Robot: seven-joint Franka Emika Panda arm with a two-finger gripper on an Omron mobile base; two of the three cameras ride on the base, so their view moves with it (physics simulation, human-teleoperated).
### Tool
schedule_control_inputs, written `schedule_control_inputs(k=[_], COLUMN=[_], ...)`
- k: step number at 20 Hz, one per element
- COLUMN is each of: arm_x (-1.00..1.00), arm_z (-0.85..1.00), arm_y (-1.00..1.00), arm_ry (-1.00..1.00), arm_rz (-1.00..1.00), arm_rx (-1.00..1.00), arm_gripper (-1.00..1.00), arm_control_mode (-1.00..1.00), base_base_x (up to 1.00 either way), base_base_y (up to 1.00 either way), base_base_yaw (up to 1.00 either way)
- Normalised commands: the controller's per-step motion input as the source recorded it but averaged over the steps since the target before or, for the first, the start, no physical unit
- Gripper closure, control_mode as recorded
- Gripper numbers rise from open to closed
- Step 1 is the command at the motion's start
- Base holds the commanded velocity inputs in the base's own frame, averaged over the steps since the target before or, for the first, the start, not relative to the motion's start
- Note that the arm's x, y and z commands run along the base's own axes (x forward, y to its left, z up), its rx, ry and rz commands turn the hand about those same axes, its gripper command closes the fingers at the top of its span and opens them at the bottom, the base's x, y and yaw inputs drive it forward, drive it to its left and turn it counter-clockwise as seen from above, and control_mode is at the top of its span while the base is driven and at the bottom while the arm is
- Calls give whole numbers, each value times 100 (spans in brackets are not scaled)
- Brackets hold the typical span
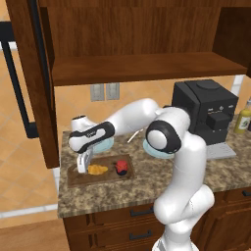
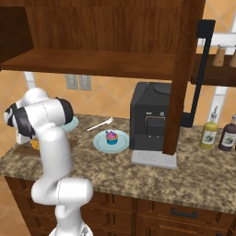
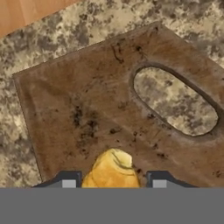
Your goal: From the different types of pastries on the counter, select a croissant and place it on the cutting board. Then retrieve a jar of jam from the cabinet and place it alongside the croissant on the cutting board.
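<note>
Hand [image 3: 113, 183] clamped on croissant [image 3: 111, 169] over cutting board [image 3: 87, 113]; bottle labels prob. unreadable.

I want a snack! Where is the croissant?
The croissant lies on the cutting board at the counter's left end, between the gripper fingers, left of the jam jar.

I see even, bright rendered light with soft edges throughout; the cabinet [image 1: 142, 34] interior reads darker, shadows on the counter [image 1: 147, 181] stay faint
</note>
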Motion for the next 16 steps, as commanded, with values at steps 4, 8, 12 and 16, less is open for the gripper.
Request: schedule_control_inputs(k=[4, 8, 12, 16], arm_x=[-12, -38, -25, -7], arm_z=[-11, 34, 14, 15], arm_y=[4, 9, 7, 4], arm_ry=[0, 6, 1, -13], arm_rz=[0, 0, 0, 0], arm_rx=[0, 6, -1, -5], arm_gripper=[-100, -100, -100, -100], arm_control_mode=[-100, -100, -100, -100], base_base_x=[0, 0, 0, 0], base_base_y=[0, 0, 0, 0], base_base_yaw=[0, 0, 0, 0])
